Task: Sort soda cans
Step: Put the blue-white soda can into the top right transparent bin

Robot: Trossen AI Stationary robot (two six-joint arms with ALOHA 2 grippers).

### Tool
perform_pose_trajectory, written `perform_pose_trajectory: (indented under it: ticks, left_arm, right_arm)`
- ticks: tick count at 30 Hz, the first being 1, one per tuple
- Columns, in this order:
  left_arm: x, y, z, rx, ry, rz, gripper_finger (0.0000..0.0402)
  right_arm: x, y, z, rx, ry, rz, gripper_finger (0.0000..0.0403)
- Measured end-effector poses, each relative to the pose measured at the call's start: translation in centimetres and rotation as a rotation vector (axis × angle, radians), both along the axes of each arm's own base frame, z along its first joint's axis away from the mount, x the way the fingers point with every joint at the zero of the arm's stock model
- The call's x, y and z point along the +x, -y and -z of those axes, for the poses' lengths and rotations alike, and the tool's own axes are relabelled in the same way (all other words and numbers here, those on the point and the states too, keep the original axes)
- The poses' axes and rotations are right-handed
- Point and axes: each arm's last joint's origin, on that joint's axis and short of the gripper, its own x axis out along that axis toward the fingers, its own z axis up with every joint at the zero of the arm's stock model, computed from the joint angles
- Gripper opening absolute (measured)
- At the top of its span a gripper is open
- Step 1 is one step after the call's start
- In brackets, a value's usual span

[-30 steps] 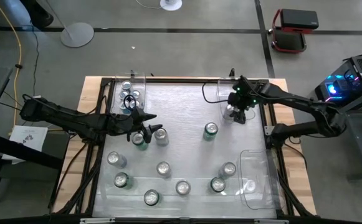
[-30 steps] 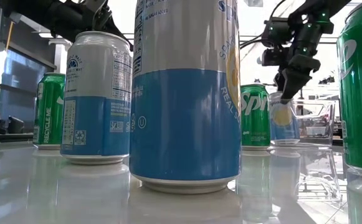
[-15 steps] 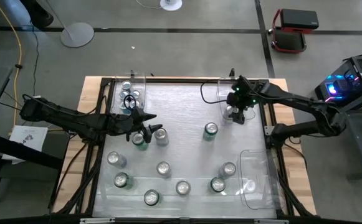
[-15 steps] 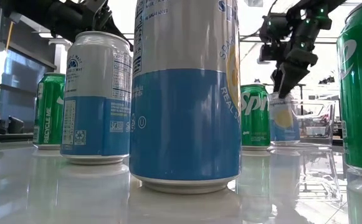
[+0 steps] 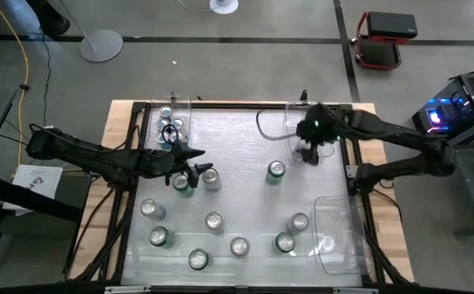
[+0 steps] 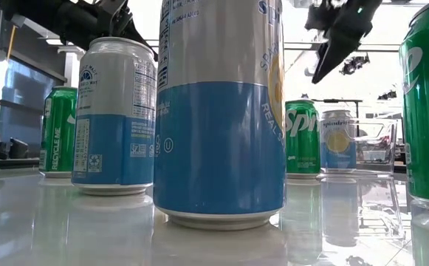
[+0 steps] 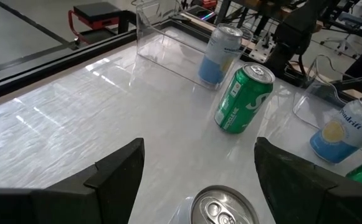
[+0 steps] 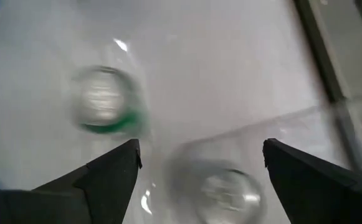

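Right claw (image 5: 308, 152) spread, hiding a can (image 8: 227, 191) beneath; left claw (image 5: 189, 173) spread.

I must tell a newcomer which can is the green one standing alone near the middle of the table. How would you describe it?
In the overhead view, find the clear bin at the upper right corner of the table, where the right claw hovers. Just below that bin, toward the table's middle, one green can stands upright. Unlike the other loose cans, it has no can close beside it.
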Motion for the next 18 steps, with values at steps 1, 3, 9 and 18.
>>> perform_pose_trajectory:
  ticks: [1, 3, 9, 18]
  left_arm:
    - [0.0, 0.0, 0.0, 0.0, 0.0, 0.0, 0.0279]
    - [0.0, 0.0, 0.0, 0.0, 0.0, 0.0, 0.0279]
    - [0.0, 0.0, 0.0, 0.002, -0.001, -0.001, 0.0279]
    - [0.0, 0.0, 0.0, 0.007, 0.0, -0.011, 0.0279]
  right_arm:
    - [0.0, -1.1, -0.1, 0.013, 0.012, -0.025, 0.0329]
    - [0.2, -3.3, -0.3, 0.035, 0.042, -0.063, 0.033]
    - [0.8, -11.0, -0.4, 0.044, 0.133, -0.19, 0.033]
    - [0.4, -16.6, 0.6, 0.234, 0.088, -0.355, 0.033]
